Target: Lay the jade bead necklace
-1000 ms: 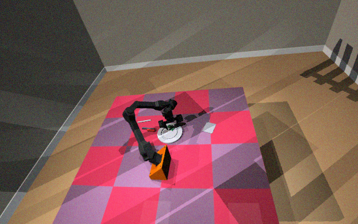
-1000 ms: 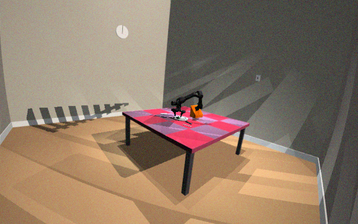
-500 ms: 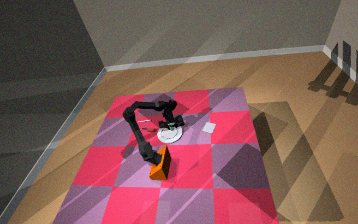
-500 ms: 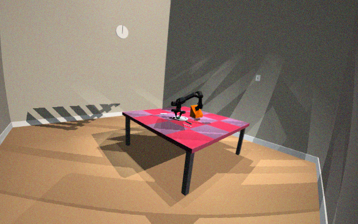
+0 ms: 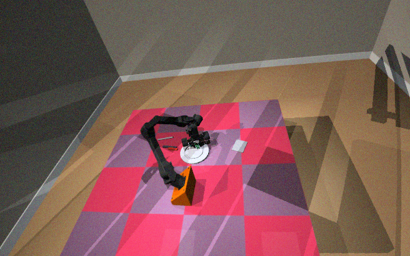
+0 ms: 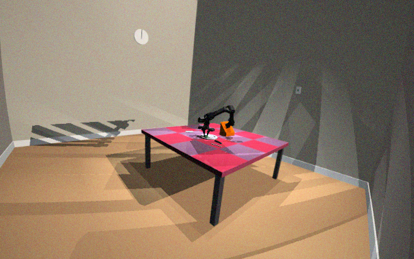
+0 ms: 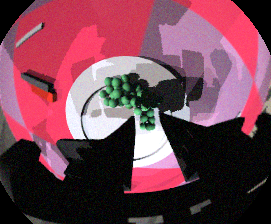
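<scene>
My pincer (image 5: 197, 145) (image 6: 206, 136) (image 7: 147, 117): one, narrowly parted, grip uncertain; jade bead necklace (image 5: 197, 146) (image 7: 120, 92), one, bunched at its tips; round bead board (image 5: 194, 160) (image 6: 214, 137) (image 7: 75, 112), one, rim well inside the table (image 5: 212, 196) (image 6: 237, 162) edges

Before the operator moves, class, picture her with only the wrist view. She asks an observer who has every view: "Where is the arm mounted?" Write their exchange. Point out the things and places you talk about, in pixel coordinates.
Observer: The arm (image 5: 157, 150) (image 6: 216, 113) rises from an orange wedge-shaped mount (image 5: 185, 192) (image 6: 228, 130) on the tabletop.

Operator: Is anything lying beyond the side of my view?

Observer: Yes, a pale square piece (image 5: 239, 145) (image 6: 189, 131) lies right of the bead board (image 5: 205, 155) (image 6: 214, 137) (image 7: 76, 110) in the top view, apart from it.

Operator: Anything on the walls?

Observer: In the exterior view, a round white clock (image 6: 141, 36) hangs on the light wall.
</scene>
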`<state>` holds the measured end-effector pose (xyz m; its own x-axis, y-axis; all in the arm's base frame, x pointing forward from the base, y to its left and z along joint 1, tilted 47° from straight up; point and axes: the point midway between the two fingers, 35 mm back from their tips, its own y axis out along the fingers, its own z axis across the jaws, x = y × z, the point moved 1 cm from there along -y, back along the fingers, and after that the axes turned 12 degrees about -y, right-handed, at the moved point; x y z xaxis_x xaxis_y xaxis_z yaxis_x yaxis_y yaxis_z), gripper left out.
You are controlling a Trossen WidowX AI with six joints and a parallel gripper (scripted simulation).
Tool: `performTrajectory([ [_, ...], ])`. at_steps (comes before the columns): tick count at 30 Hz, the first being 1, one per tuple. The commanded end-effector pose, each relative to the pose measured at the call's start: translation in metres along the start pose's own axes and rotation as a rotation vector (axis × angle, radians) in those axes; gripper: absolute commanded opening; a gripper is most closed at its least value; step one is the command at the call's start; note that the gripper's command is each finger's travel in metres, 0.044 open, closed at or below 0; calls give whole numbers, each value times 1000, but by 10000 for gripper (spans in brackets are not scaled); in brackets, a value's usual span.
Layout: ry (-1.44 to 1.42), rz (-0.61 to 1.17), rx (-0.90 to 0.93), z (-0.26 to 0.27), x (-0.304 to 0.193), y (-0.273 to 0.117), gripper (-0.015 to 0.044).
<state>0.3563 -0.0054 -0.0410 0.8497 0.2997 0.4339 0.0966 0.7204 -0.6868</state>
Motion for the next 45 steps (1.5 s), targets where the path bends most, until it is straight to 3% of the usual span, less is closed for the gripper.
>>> performTrajectory([
  [1,-1,-2,0,0,0,0,0],
  [37,-1,-2,0,0,0,0,0],
  [45,5,-4,3,0,-1,-15,0],
])
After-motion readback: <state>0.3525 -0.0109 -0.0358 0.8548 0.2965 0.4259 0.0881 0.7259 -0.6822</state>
